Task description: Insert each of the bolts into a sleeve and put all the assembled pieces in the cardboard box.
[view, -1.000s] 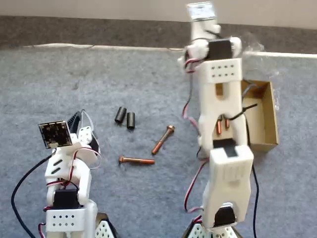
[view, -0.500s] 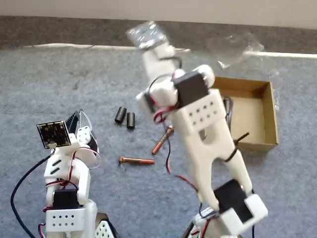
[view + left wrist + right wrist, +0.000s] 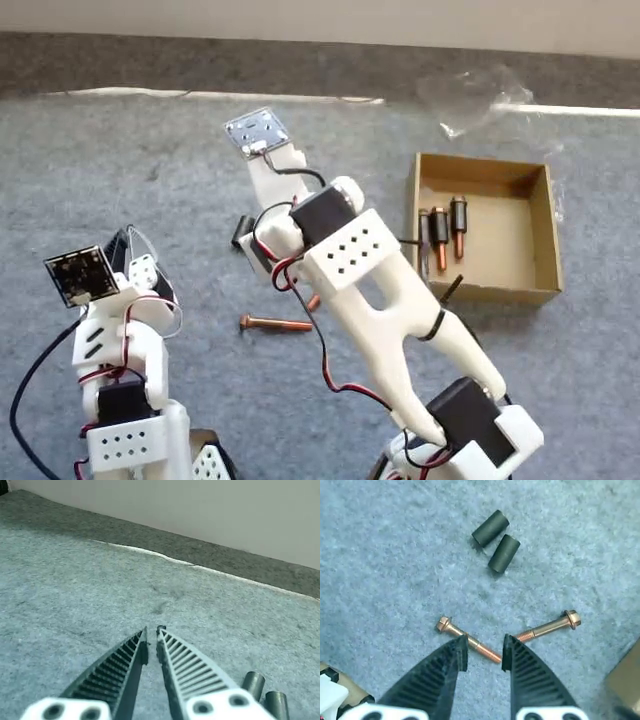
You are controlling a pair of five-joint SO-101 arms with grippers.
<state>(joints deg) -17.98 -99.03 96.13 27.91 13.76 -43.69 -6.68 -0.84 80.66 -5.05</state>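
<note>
Black jaws of my right gripper [image 3: 484, 652] stand a little apart over the grey table [image 3: 380, 555], clamped on nothing. One bolt [image 3: 470, 641] lies under them, its shank end showing in the gap; the other bolt [image 3: 547, 626] lies just beside it. Past these, a sleeve [image 3: 490, 528] and a second sleeve [image 3: 503, 553] lie side by side. My left gripper [image 3: 152, 630] is empty, its jaws all but together. Well apart from the loose parts, the box [image 3: 480, 292] holds three assembled pieces [image 3: 440, 237].
</note>
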